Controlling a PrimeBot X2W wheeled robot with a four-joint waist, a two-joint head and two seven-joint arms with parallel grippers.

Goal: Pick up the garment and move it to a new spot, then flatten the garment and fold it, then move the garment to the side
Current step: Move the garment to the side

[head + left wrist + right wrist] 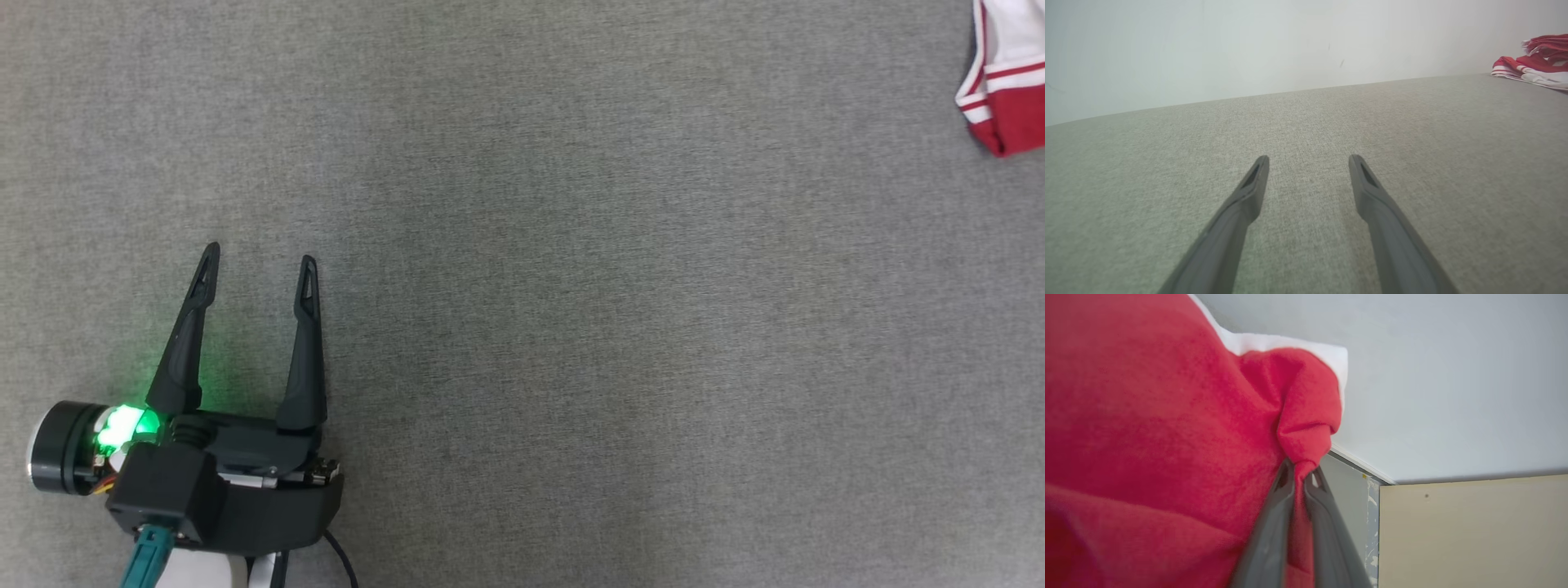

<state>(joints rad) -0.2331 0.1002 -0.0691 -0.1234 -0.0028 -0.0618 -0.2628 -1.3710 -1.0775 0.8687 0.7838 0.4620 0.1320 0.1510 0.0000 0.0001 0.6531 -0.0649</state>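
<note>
- Garment (1167,416), red with white trim, is bunched in the right gripper (1300,473), whose two fingers are pinched together on a fold of the red cloth.
- In the head view, part of it shows at the upper right edge of the grey fabric surface (571,286).
- The left gripper (260,253) sits at the lower left, fingers spread apart, well away from the garment.

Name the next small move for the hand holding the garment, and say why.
Probably open the fingers and let go of the garment at the side of the grey surface. The right hand is shut on a red fold, the garment sits at the head view's far top-right edge, and the open left hand hovers far from it.
</note>
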